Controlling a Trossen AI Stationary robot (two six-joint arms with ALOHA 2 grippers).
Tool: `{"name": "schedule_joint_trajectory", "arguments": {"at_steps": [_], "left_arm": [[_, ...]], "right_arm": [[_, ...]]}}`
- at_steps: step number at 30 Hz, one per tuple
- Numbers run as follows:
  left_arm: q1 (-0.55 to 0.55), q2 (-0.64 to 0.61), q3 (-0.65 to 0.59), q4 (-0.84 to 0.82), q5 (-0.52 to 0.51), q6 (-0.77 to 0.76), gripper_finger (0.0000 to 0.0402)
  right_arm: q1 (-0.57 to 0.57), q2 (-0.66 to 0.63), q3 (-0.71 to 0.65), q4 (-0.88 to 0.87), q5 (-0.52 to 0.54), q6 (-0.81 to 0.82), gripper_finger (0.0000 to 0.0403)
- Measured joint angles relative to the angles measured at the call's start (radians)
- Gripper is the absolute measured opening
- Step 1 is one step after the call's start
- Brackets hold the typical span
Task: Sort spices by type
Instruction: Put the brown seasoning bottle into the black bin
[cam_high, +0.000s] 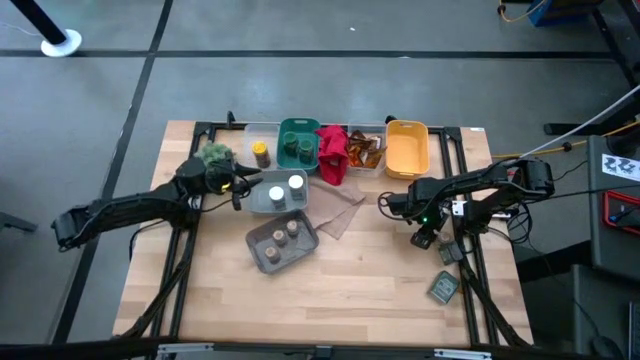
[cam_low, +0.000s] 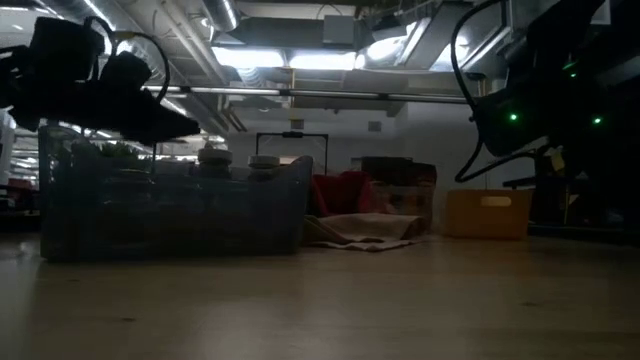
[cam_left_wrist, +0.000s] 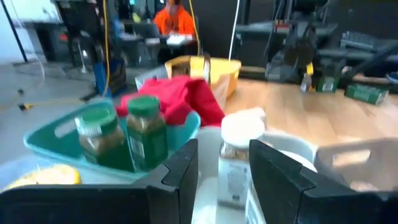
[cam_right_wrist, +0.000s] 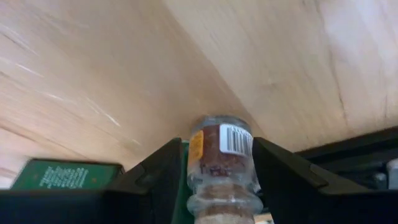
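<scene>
The right arm is busy with a jar at this moment. The left claw (cam_left_wrist: 224, 180) hangs over the clear plastic bin (cam_high: 262, 203) near the middle of the wooden worktop (cam_high: 360, 280), and its two dark fingers are short of a small glass jar with a white lid (cam_left_wrist: 239, 158). They are part open, and the jar is ahead of them, not between them. A second white-lidded jar (cam_high: 296, 184) stands beside it in the same bin.

The right claw (cam_right_wrist: 219, 180) is above the right part of the worktop and grips a small clear jar of brown spice with a barcode label (cam_right_wrist: 219, 165), lifted off the wood. A flat dark green packet (cam_right_wrist: 65, 174) lies just below.

I judge that the step in hand is to carry each jar to its group. The grey tray with tan-lidded jars (cam_high: 280, 243), the teal basket of green-lidded jars (cam_left_wrist: 118, 140) and the yellow basket (cam_high: 407, 148) are waiting. Next, the right arm must choose the correct bin and lower the jar upright there.
</scene>
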Motion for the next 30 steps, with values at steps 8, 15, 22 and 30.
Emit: {"name": "schedule_joint_trajectory", "arguments": {"at_steps": [8,15,22,30], "left_arm": [[0.000,-0.007,0.000,-0.135,0.000,0.001,0.0127],[0.000,-0.007,0.000,-0.232,0.000,-0.041,0.0127],[-0.001,-0.009,0.000,-0.310,-0.003,-0.016,0.0127],[-0.001,-0.010,0.003,-0.341,-0.003,-0.004,0.0127]], "right_arm": [[0.000,0.000,0.000,0.014,-0.001,0.000,0.0195],[0.000,0.000,0.000,-0.012,-0.001,0.046,0.0195],[0.000,0.000,0.000,-0.009,0.000,0.046,0.0195],[0.000,0.000,0.000,-0.009,0.000,0.048,0.0195]]}}
